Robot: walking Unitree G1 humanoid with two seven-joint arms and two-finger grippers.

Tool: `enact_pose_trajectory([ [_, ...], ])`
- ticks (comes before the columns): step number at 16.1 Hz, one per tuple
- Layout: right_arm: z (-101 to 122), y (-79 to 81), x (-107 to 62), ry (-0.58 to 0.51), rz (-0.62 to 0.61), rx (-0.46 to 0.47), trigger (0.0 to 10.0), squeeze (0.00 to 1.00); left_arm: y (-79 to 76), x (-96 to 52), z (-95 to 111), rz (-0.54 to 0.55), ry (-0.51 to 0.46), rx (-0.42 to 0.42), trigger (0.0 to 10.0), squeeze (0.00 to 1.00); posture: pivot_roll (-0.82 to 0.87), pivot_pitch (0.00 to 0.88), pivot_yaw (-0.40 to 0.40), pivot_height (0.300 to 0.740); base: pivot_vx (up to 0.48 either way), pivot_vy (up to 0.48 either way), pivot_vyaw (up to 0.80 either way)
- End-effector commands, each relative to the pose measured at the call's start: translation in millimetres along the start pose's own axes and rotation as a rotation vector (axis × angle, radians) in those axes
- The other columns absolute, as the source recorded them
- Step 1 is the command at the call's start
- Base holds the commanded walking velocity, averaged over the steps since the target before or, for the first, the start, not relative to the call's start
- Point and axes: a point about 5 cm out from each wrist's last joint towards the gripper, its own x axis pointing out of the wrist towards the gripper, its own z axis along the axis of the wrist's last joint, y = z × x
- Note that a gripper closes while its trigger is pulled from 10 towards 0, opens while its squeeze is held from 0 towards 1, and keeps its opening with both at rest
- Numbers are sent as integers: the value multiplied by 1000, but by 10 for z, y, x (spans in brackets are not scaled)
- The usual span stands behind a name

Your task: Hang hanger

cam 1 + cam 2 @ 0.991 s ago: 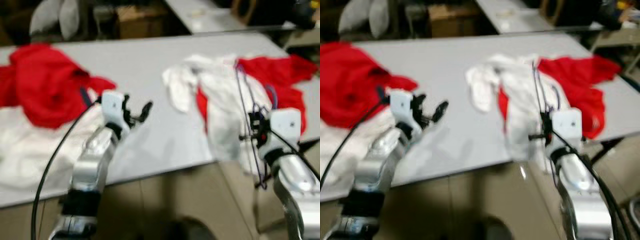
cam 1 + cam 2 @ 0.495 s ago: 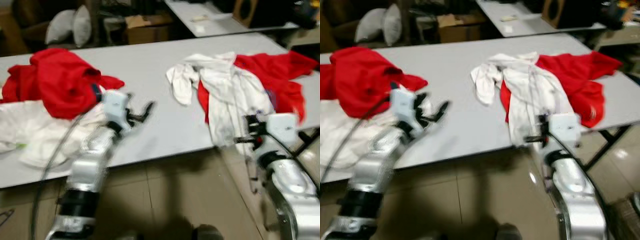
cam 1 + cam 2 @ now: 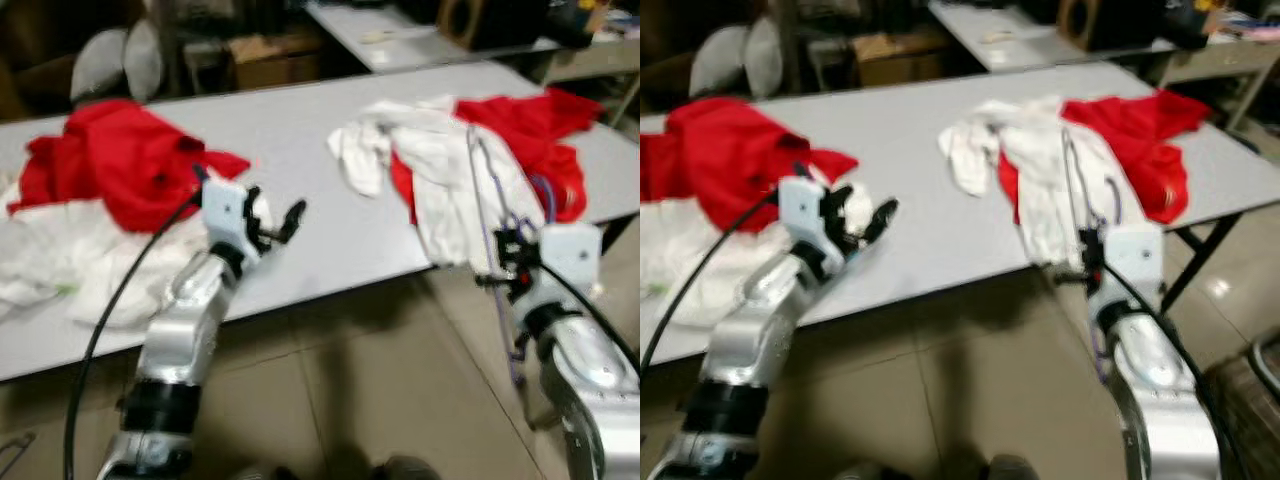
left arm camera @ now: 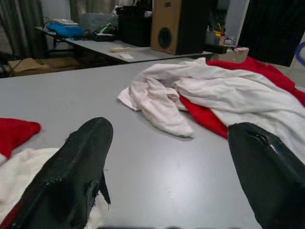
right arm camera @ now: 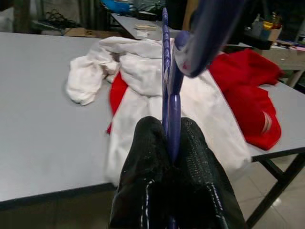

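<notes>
A thin purple hanger (image 3: 487, 210) stands upright at the table's near right edge, and my right gripper (image 3: 507, 264) is shut on its middle part. In the right wrist view the hanger (image 5: 169, 90) rises from between the two closed fingers (image 5: 145, 157). Behind it a white garment (image 3: 450, 175) lies over a red one (image 3: 530, 125) on the grey table (image 3: 300, 130). My left gripper (image 3: 274, 224) is open and holds nothing, above the table's near edge. In the left wrist view its fingers (image 4: 78, 176) are spread wide over the bare tabletop.
A red garment (image 3: 120, 165) on a white one (image 3: 60, 260) lies on the table's left part. Behind the table are pale cushions (image 3: 110, 60), a cardboard box (image 3: 265, 50), a second table (image 3: 420, 25) and a speaker (image 4: 174, 26). Tiled floor (image 3: 380, 380) lies below.
The whole view has swayed, so the camera moved. Both arms keep much the same pose; the right gripper still holds the hanger and the left stays open.
</notes>
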Motion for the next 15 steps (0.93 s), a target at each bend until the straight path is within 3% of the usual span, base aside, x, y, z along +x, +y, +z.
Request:
enact_pose_trajectory([
  [1, 31, -10, 25, -12, 8, -7, 10000, 0, 22, 12, 2, 13, 8, -6, 10000, 357, -198, 0, 32, 740, 311, 0, 0],
  [6, 24, -52, 3, -10, -7, -18, 10000, 0, 32, 46, -2, 28, 7, 10, 10000, 333, -202, 0, 36, 740, 312, 0, 0],
  [15, 42, -69, -26, -5, -2, -28, 10000, 0, -15, 64, -47, 34, 6, 1, 10000, 322, -231, 0, 33, 740, 310, 0, -711],
])
